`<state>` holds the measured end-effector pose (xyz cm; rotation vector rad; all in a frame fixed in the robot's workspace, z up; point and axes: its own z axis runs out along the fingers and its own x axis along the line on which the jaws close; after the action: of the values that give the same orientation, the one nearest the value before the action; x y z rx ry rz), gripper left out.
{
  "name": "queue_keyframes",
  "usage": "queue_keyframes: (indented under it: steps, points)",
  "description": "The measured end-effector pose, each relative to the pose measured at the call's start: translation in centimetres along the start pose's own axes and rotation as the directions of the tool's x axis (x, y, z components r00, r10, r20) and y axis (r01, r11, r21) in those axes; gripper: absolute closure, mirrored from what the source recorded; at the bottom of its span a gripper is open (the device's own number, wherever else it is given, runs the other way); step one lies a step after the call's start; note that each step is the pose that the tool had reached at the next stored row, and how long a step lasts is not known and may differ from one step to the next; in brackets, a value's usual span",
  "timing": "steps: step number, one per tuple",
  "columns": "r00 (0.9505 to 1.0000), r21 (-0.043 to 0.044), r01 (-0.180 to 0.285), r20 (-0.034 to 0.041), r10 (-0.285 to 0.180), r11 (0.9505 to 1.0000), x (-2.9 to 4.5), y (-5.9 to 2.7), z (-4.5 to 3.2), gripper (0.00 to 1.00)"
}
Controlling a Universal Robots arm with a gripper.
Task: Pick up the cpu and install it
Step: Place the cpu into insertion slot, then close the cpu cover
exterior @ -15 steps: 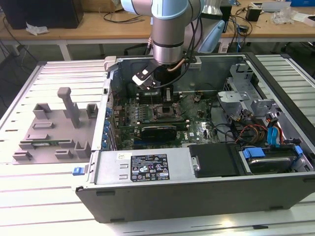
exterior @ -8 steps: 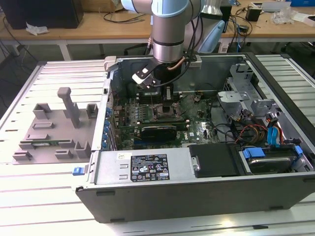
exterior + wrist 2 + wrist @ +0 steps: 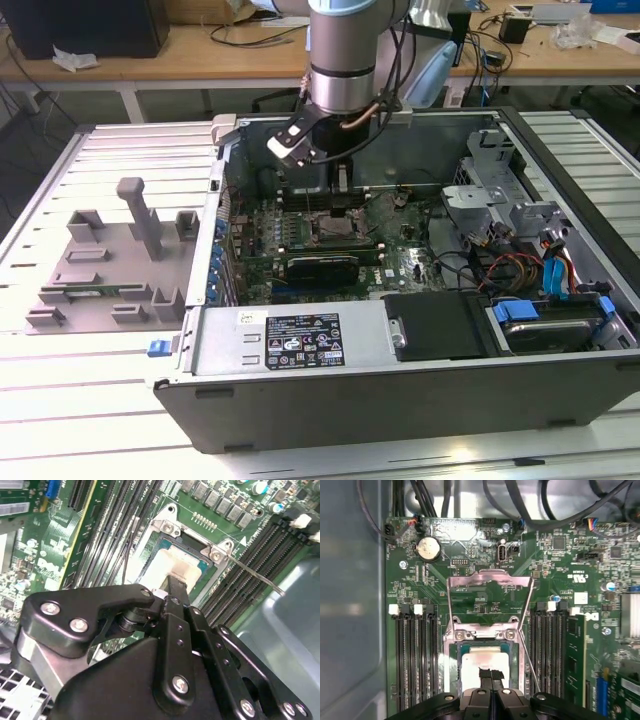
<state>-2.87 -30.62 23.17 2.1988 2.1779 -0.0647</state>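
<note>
The cpu [image 3: 472,662] is a silvery square plate lying flat inside the black socket [image 3: 454,652] on the green motherboard; it also shows pale in the second wrist view [image 3: 162,562]. The socket's metal frame [image 3: 490,580] stands swung up and its thin lever [image 3: 530,665] is raised. My gripper [image 3: 491,674] hangs straight over the socket, fingers together, their tips at the middle of the cpu's top plate [image 3: 177,582]. In the exterior view the gripper [image 3: 340,185] reaches down into the open computer case above the socket [image 3: 335,225].
Memory slots [image 3: 415,650] flank the socket on both sides. The case walls [image 3: 300,345] surround the board, with a black card [image 3: 315,268] in front and drive cables [image 3: 560,270] at the exterior view's right. A grey plastic tray [image 3: 100,270] with posts lies outside at its left.
</note>
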Motion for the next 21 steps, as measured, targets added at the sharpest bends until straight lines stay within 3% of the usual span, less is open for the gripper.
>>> queue_keyframes:
  steps: [6,21]
  points:
    - [1.0,-0.0001,0.0,0.0073,0.0,1.0,0.06,0.01,-1.51,0.89]
    - [1.0,-0.0001,0.0,0.0078,0.0,1.0,0.06,0.01,-1.51,0.89]
